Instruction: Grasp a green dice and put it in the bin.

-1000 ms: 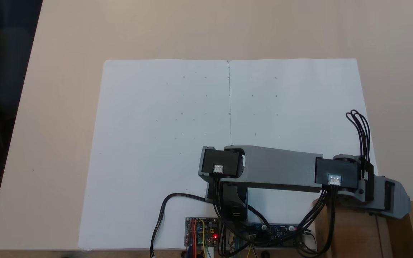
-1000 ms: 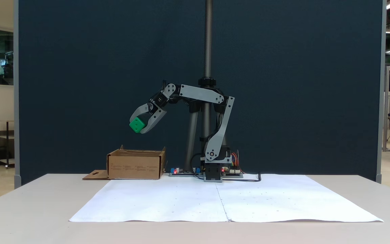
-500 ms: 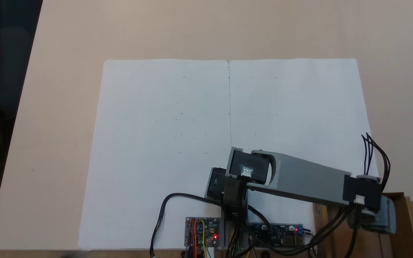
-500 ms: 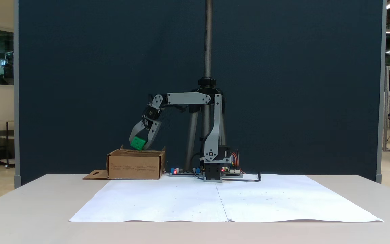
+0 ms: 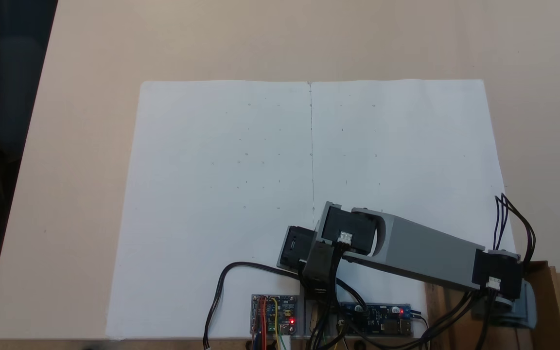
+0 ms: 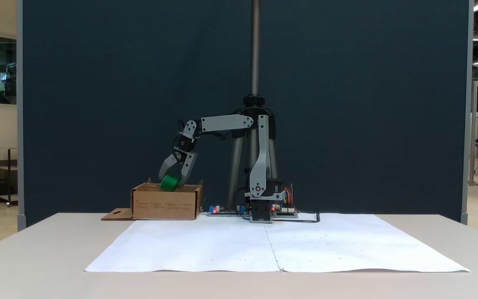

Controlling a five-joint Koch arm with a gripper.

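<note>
Over the bin's open top, claw: the gripper [image 6: 170, 182] points down at the box mouth, its grey jaws starting to open around the green dice, one on either side of it.
Green dice: the green dice [image 6: 169, 182] sits between the jaw tips, its lower edge level with the bin's rim, so it is at the mouth of the box; whether it touches the cardboard cannot be told.
Bin: the bin [image 6: 164, 203] is a brown cardboard box standing on the table beside the arm's base, left of it in the fixed view from the front. Its side flap [image 6: 116, 214] lies flat on the table at the box's left, with a cut-out in it. In the fixed view from above, the bin [image 5: 547, 287] shows at the lower right corner, with the flap's keyhole cut-out at the picture's edge.
Arm: the arm [image 6: 259, 162] rises from its base, bends at the elbow, and its forearm [image 6: 222, 123] runs level toward the box; from above, the forearm [image 5: 426, 253] reaches out to the right over the box.
Paper: a white paper sheet [image 6: 272, 245] lies spread on the table in front of the base, with a seam down its middle.
Electronics: circuit boards [image 5: 274, 313] with red lights and coloured wires sit by the base.
Table: the table [image 5: 76, 146] is pale beige.
Backdrop: a dark blue panel [image 6: 347, 104] stands behind the arm.
</note>
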